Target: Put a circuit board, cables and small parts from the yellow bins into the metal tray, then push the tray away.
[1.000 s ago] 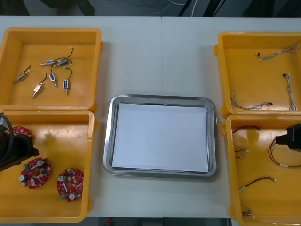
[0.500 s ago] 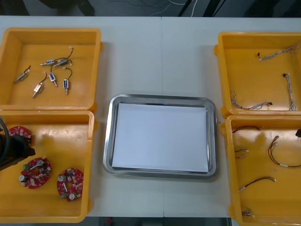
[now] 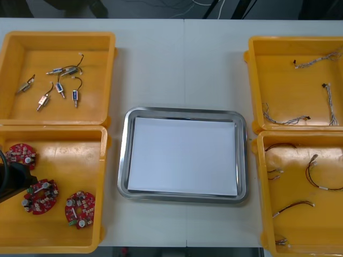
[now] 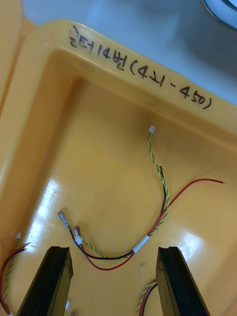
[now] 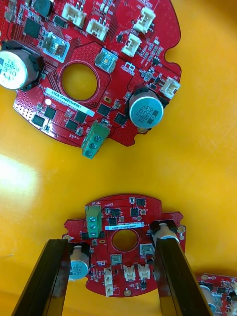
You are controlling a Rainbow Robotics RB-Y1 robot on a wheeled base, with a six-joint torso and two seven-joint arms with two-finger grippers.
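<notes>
My left gripper (image 3: 15, 179) hangs at the left edge of the near left yellow bin (image 3: 64, 160), between two of its three round red circuit boards (image 3: 40, 196). In the left wrist view this gripper (image 5: 111, 243) is open, its fingers (image 5: 42, 281) standing on either side of a circuit board (image 5: 123, 247) below them. A larger-looking board (image 5: 84, 69) lies beyond. My right gripper (image 4: 112, 251) is open above the floor of an orange-looking bin (image 4: 89, 163), near a red, yellow and black cable (image 4: 159, 217). The metal tray (image 3: 124, 155), white inside, holds nothing.
The far left bin (image 3: 32, 110) holds several small metal parts (image 3: 59, 85). The far right bin (image 3: 284, 80) holds twisted blue and white cables (image 3: 329, 101). The near right bin (image 3: 297, 176) holds red, yellow and black cables (image 3: 316, 174). Handwritten marks run along the bin rim (image 4: 138, 74).
My left gripper has drawn back toward the left edge of the front view, uncovering the upper circuit board. My right gripper has slid out past the right edge of the front view.
</notes>
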